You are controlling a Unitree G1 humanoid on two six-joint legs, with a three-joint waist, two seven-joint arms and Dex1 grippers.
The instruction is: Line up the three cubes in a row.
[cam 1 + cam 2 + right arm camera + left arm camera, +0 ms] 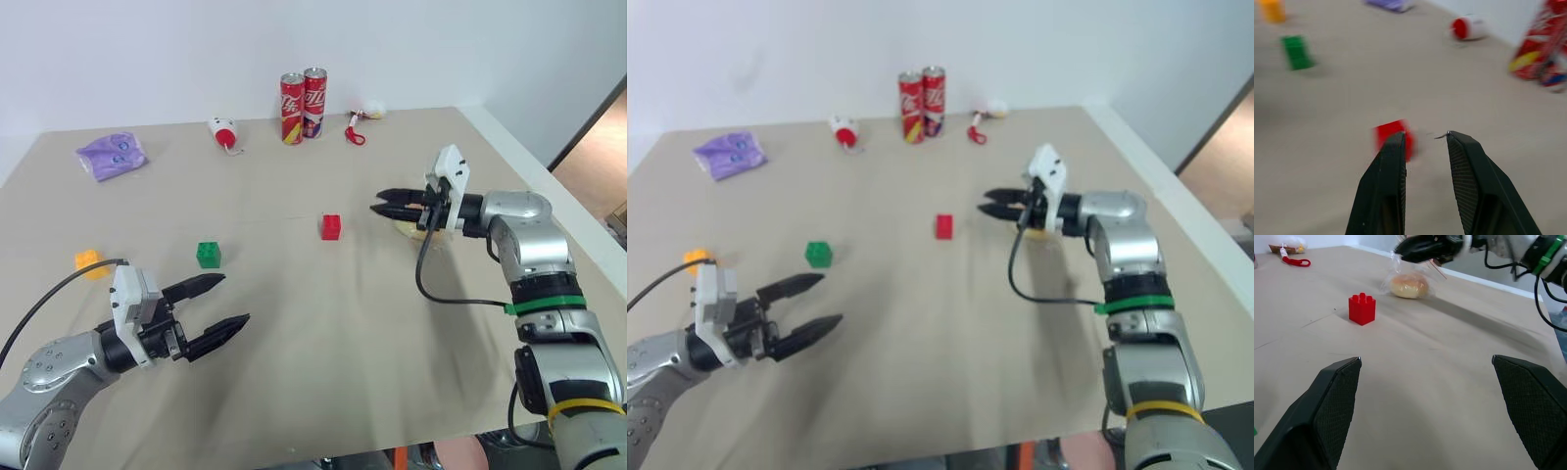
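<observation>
Three small studded cubes lie apart on the tan table (323, 352): the red cube (331, 227) near the middle, the green cube (208, 255) to its left, the yellow-orange cube (88, 261) at the far left. My left gripper (235, 299) hovers open and empty, in front of and slightly to the right of the green cube, pointing toward the red one. To the right of the red cube my right gripper (374, 208) is slightly open and points at it. In the right wrist view the red cube (1392, 134) lies just beyond the fingertips, not between them.
A bun in a clear bag (411, 230) lies under the right gripper; the gripper does not hold the bag. Two red soda cans (303, 105), a purple pouch (114, 155), a white-and-red object (225, 132) and a red looped toy (355, 132) line the back.
</observation>
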